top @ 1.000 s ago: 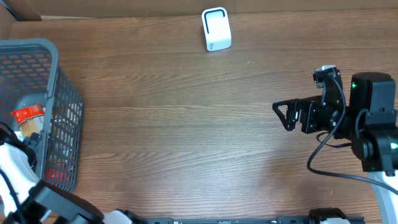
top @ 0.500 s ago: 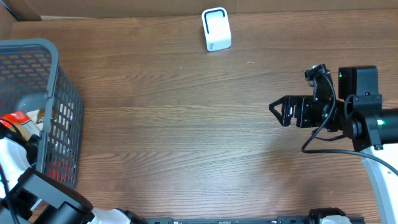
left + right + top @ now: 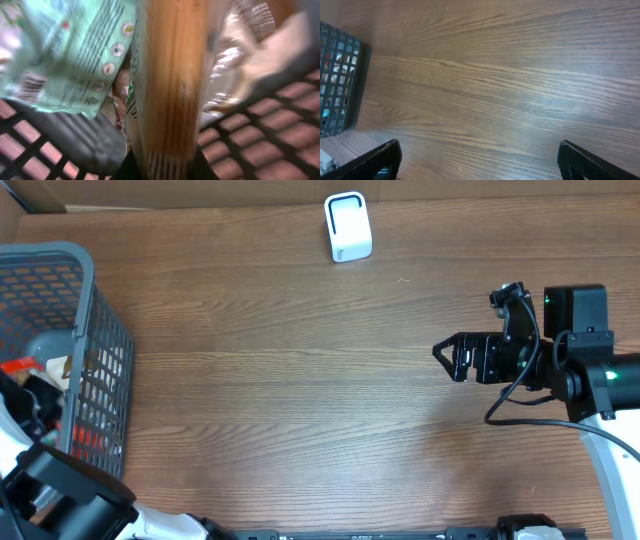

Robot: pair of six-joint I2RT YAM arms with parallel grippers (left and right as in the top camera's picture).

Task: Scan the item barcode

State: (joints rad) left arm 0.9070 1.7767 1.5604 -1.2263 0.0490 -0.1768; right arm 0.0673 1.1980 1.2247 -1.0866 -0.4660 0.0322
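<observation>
The left end effector (image 3: 165,169), wide apart a second ago, has come together inside the basket (image 3: 100,340) at the left edge of the worktop (image 3: 300,400); in the left wrist view its dark jaws sit either side of a long pasta packet (image 3: 170,75), clamped on it near its lower end. The right arm shifted a little early in that second and has since held, its end effector (image 3: 452,360) spread wide over bare wood, holding nothing. I judge this to mean the pick is made but the lift is not; the packet lies down in the basket among other goods, a green pouch (image 3: 75,45) just beside it, well apart from the white scanner (image 3: 348,227) at the far edge. The packet's long axis runs straight away from the jaws, up the wrist view, strands lengthwise; I can make out no barcode on it for certain in this blurred view, so which face must turn to the scanner I cannot tell.
</observation>
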